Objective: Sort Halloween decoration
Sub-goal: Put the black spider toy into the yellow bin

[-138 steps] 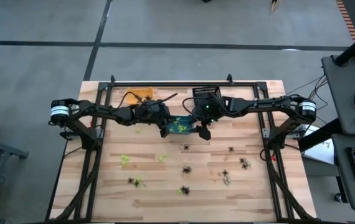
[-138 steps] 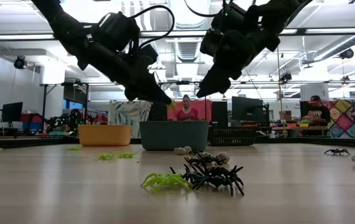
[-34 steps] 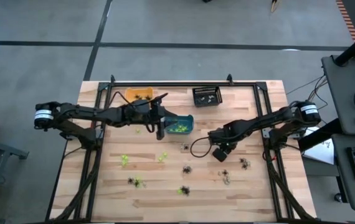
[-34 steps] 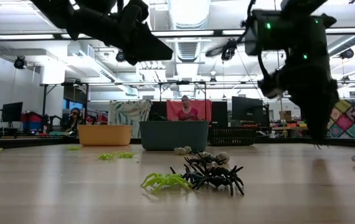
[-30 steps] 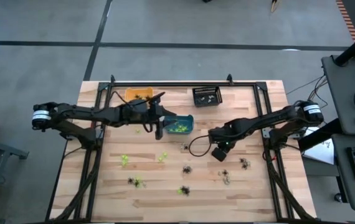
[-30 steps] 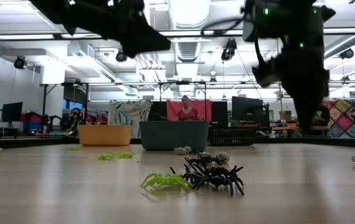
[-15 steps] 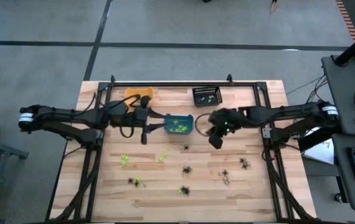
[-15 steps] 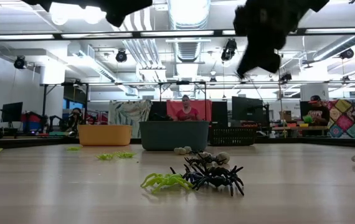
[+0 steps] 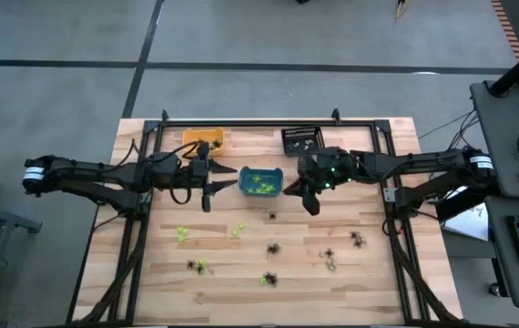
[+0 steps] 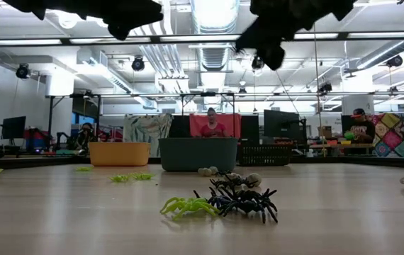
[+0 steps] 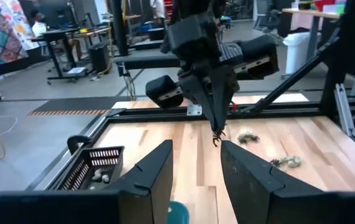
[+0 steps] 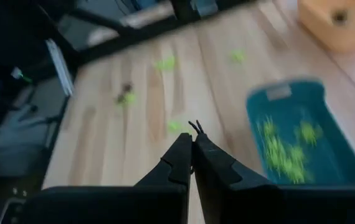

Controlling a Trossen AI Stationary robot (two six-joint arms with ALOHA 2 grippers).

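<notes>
Small plastic spiders, the Halloween decoration, lie scattered on the wooden table: lime green ones (image 9: 182,235), black ones (image 9: 274,248) and pale ones (image 9: 332,265). A teal bin (image 9: 260,181) at mid-table holds green spiders. My right gripper (image 9: 312,207) hangs just right of that bin, well above the table, shut on a black spider (image 11: 217,137). My left gripper (image 9: 227,178) floats left of the teal bin, open, with nothing between its fingers (image 11: 159,167). My right gripper pinches the black spider between its two fingertips, and only the legs (image 12: 197,128) stick out past the tips. The fingers slant downward. The spider hangs at the tips, lifted clear of the table.
An orange bin (image 9: 203,138) and a black basket (image 9: 301,139) stand at the far edge. A green and black spider cluster (image 10: 220,202) lies near the front. A dark metal frame (image 9: 141,210) runs along the table's sides. People sit in the room beyond (image 10: 211,122).
My right gripper has risen from the table right of centre with a black spider, gone toward the teal bin and the far edge, and tipped from pointing down to a shallower slant. My left gripper has drawn back from the teal bin toward the table's left edge and rolled.
</notes>
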